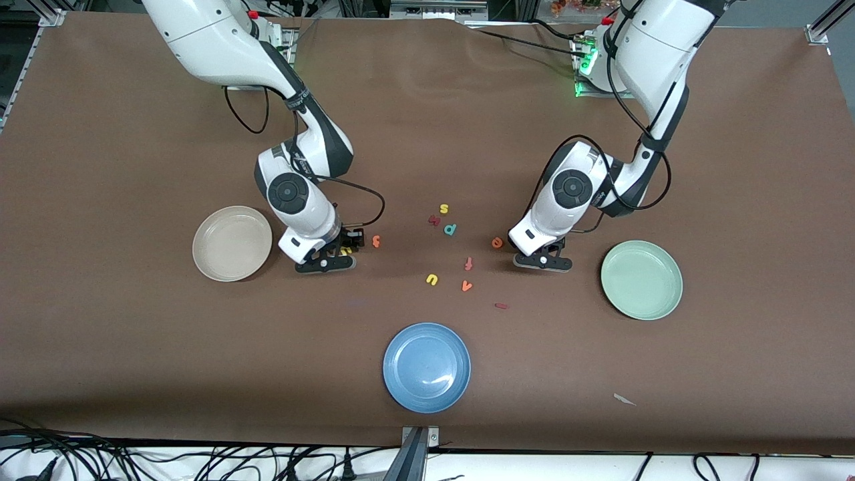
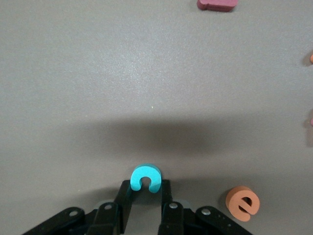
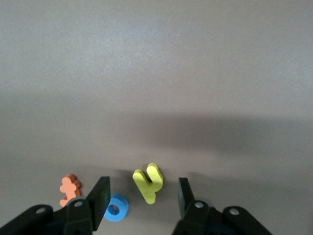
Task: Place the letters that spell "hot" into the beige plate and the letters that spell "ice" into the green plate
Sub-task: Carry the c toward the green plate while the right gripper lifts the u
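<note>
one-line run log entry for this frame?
left gripper: fingers closing on teal foam c | right gripper: fingers open astride yellow foam h | beige plate, green plate: empty

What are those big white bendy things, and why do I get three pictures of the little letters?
They are two robot arms with pinching grippers. One picture looks down from a camera high over the brown table; the other two come from cameras on the arms' wrists. On the table lie small foam letters and three plates: the beige plate, the green plate and a blue plate. The left gripper has its fingers round a teal c. The right gripper stands open around a yellow h, beside a blue o and an orange t. All the plates are empty.
</note>
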Robot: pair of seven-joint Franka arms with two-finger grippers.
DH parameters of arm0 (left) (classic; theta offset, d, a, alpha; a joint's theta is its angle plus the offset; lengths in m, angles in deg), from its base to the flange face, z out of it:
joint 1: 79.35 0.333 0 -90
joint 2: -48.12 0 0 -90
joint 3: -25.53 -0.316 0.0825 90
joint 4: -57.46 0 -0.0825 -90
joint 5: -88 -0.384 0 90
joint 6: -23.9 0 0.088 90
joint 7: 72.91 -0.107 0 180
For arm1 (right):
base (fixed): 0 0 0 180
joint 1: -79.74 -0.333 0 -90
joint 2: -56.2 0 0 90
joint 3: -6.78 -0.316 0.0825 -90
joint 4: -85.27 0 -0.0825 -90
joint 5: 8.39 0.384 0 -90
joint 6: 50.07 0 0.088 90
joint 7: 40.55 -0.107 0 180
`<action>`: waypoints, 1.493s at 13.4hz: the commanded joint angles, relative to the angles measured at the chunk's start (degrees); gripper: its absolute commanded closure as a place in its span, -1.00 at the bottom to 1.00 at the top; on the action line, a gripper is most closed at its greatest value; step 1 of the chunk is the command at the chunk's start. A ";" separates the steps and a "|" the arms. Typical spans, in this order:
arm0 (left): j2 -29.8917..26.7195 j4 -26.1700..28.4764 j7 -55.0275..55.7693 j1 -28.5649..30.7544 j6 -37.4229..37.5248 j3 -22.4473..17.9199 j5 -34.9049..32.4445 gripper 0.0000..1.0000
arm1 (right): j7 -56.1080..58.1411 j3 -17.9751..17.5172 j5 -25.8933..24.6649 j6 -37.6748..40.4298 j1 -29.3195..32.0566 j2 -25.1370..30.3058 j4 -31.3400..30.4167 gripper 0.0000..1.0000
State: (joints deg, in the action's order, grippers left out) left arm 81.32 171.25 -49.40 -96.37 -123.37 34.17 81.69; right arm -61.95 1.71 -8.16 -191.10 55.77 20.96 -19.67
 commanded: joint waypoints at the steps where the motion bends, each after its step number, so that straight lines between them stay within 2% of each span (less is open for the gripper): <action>1: 0.64 -0.15 1.63 -0.56 -0.47 -0.03 -1.86 0.41 | 0.57 0.07 0.03 -1.35 -0.28 -0.09 -0.53 -0.05; 4: 0.64 -0.15 1.63 -0.47 -0.47 -0.03 -1.86 0.45 | 0.66 0.07 -1.10 -1.79 -0.72 -0.26 -0.62 0.01; 8: 0.29 -0.24 1.55 -0.29 -0.21 -0.03 -1.86 0.51 | 0.66 0.15 -2.16 -7.32 -0.81 -0.88 -3.07 0.01; 17: -1.12 -1.64 0.93 0.58 3.48 -0.47 -1.95 0.58 | 0.83 0.15 -2.16 -7.42 -0.72 -0.79 -4.04 0.01; 20: -2.35 -1.73 -1.87 1.81 4.97 -1.09 -1.95 0.59 | 0.83 0.15 -2.16 -7.42 -0.72 -0.79 -4.13 0.20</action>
State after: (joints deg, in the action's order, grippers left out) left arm 80.76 169.62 -49.82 -95.79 -120.96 33.29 81.69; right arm -61.54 1.78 -9.62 -197.34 55.30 19.79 -22.10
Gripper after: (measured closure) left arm 0.731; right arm 0.542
